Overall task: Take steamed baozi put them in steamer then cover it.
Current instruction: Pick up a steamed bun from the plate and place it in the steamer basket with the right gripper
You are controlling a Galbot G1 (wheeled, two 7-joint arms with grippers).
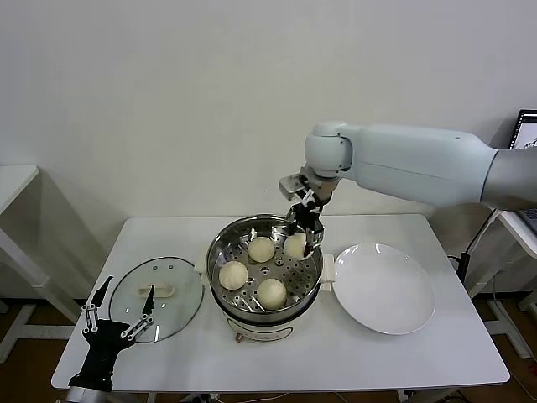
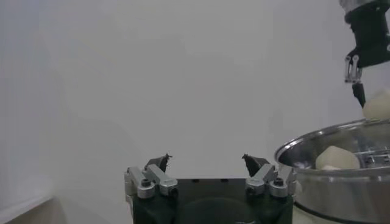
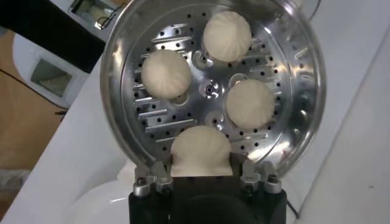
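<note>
Inspector: Steamer (image 1: pixel 220 252) stands at mid-table with its perforated tray exposed. Three steamed baozi (image 1: pixel 261 248) rest on that tray.

Clerk: And the fourth?

Inspector: Fourth baozi (image 3: pixel 200 151) sits clamped between the fingers of the right end effector (image 1: pixel 304 238), just over the steamer's rear right rim, inside the wall line.

Clerk: Cover?

Inspector: Cover (image 1: pixel 180 292) lies flat on the table (image 1: pixel 403 365), just left of the steamer, handle up. A white plate (image 1: pixel 384 288) lies just right of the steamer.

Clerk: Left arm?

Inspector: Left end effector (image 1: pixel 117 312) hangs at the near edge of the cover, fingers spread wide, gripping nothing.
</note>
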